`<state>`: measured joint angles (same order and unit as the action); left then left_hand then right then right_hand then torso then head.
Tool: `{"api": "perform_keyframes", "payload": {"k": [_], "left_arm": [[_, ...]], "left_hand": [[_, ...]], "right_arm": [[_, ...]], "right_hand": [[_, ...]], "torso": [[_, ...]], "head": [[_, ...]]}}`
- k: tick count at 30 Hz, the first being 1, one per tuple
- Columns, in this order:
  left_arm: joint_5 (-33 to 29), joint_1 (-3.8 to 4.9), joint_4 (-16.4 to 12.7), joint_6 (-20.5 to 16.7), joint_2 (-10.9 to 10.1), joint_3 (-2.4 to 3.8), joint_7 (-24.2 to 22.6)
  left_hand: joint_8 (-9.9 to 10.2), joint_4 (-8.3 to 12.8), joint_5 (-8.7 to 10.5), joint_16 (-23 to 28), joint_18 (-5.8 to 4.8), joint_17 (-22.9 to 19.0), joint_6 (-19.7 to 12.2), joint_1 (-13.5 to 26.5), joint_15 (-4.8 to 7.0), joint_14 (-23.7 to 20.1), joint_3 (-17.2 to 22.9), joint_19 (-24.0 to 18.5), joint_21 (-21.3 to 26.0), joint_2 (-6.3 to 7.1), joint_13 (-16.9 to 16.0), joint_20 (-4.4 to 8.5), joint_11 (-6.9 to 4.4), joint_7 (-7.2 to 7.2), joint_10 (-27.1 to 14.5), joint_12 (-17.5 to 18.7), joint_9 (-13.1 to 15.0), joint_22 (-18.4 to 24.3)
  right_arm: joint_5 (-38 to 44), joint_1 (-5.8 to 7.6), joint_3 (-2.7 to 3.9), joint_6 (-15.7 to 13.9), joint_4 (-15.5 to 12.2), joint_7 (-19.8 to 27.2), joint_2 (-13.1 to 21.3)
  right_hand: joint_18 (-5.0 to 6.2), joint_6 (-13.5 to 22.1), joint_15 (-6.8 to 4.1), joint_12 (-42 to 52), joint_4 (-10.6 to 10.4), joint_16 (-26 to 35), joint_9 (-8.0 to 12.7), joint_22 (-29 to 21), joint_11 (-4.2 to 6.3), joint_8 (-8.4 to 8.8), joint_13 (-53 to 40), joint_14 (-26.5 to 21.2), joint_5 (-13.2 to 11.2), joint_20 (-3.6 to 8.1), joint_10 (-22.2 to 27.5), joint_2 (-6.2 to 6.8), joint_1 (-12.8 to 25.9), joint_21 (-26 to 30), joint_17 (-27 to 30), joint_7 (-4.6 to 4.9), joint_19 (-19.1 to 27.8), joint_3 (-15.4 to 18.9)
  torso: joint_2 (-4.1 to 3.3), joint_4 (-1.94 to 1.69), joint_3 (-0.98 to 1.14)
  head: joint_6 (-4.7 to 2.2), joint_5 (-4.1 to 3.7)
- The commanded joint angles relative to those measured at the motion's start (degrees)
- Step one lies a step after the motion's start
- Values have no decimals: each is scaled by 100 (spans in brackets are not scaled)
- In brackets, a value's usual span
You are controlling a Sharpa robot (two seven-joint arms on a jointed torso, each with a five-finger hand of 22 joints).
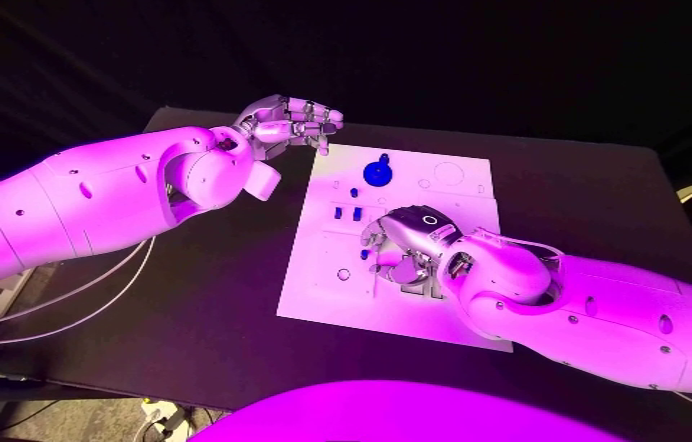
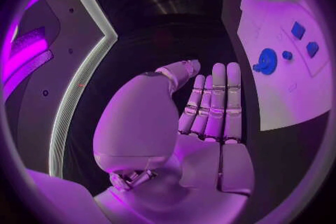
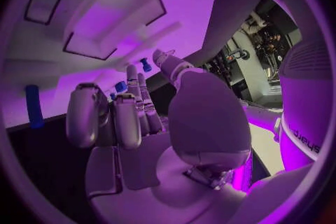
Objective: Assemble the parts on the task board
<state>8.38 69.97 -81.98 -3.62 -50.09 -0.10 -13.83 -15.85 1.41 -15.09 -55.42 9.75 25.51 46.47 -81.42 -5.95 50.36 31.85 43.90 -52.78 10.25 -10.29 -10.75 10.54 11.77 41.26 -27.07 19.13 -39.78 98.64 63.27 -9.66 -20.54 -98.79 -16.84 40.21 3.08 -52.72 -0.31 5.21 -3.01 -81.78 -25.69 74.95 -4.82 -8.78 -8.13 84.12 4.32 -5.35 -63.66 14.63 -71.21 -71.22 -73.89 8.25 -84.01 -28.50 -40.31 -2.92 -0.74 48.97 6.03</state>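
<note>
On the white task board (image 1: 325,292) we are counting five small blue parts (image 1: 378,172); our left hand (image 1: 293,122) is hanging empty, fingers apart, our right hand's (image 1: 411,247) grip unclear.

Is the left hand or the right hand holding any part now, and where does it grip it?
The left hand holds nothing. For the right hand, low over the task board, it cannot be told.

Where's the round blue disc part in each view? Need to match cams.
Head view: round blue disc part lies on the white task board, near its far edge, just right of the left hand.
Left wrist view: disc on the board, beyond the fingers.
Right wrist view: cannot tell.
Shared landmark: the white task board.
</note>
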Motion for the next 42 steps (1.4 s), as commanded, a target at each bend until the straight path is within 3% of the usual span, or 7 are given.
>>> {"api": "perform_keyframes", "payload": {"k": [1,8,15,19,23,30,42], "left_arm": [[3,3,-1,63,0,5,-31],[2,2,0,74,-6,5,-38],[2,2,12,82,-11,5,-44],[2,2,16,100,-4,5,-46],[2,2,16,122,5,5,-51],[2,1,27,144,10,5,-42],[41,1,29,144,11,5,-13]], "left_hand": [[-21,0,-32,-29,77,-9,-38,56,-2,-44,-27,-24,24,-21,8,-32,-15,181,-37,-36,-1,9],[-27,-9,-32,-37,78,-10,-48,70,-4,-46,-35,-21,36,-24,8,-35,-14,182,-49,-49,0,18],[-27,-9,-32,-37,78,-10,-48,70,-4,-46,-35,-21,36,-24,8,-35,-14,182,-49,-49,0,18],[-27,-9,-32,-37,78,-10,-48,70,-4,-46,-35,-21,36,-24,8,-35,-14,182,-49,-49,0,18],[-32,-8,-34,-40,80,-11,-51,69,-3,-48,-36,-19,41,-26,8,-36,-14,182,-55,-57,1,22],[-40,-18,-34,-46,79,-12,-56,81,-5,-52,-40,-17,51,-31,9,-39,-13,183,-65,-69,2,30],[-54,-33,-37,-54,80,-15,-61,94,-8,-59,-41,-12,69,-50,9,-42,-11,184,-81,-90,4,44]], "right_arm": [[13,44,24,-168,-149,-88,149],[-311,331,87,-325,-499,-138,686],[-766,741,132,-16,-591,-48,1266],[-812,834,137,147,-459,14,1425],[-780,856,130,442,-321,35,1460],[-705,833,108,1003,-174,2,1380],[-615,698,83,967,-33,-11,1169]], "right_hand": [[104,33,31,40,-10,19,5,251,0,21,-9,254,-8,-28,60,-15,-89,20,11,-10,-38,68],[101,68,23,126,-16,53,21,259,12,43,-22,239,31,-25,41,-69,-178,11,74,-31,-52,130],[148,181,71,76,-58,41,65,89,-60,112,54,244,39,-46,408,-123,-276,279,58,16,19,314],[193,456,174,144,-435,57,143,-91,-177,268,284,218,40,-140,929,-364,-823,551,123,-49,51,1555],[204,580,204,307,-1327,61,178,-141,-216,333,422,196,-21,-169,1140,-244,-1407,637,167,-120,53,2141],[257,895,247,271,-1398,124,243,-345,-274,480,443,138,-129,-197,1398,-49,-1454,951,295,-277,136,2432],[200,640,109,529,-1328,94,237,-159,-93,318,430,186,-135,-109,679,-479,-1542,639,249,-85,-37,2050]], "torso": [[9,5,-8],[6,1,-7],[10,17,-9],[8,18,-5],[-6,10,4],[-7,1,9],[-9,5,1]], "head": [[-27,-20],[-127,-191],[-214,-337],[-253,-398],[-298,-478],[-307,-507],[-280,-504]]}}
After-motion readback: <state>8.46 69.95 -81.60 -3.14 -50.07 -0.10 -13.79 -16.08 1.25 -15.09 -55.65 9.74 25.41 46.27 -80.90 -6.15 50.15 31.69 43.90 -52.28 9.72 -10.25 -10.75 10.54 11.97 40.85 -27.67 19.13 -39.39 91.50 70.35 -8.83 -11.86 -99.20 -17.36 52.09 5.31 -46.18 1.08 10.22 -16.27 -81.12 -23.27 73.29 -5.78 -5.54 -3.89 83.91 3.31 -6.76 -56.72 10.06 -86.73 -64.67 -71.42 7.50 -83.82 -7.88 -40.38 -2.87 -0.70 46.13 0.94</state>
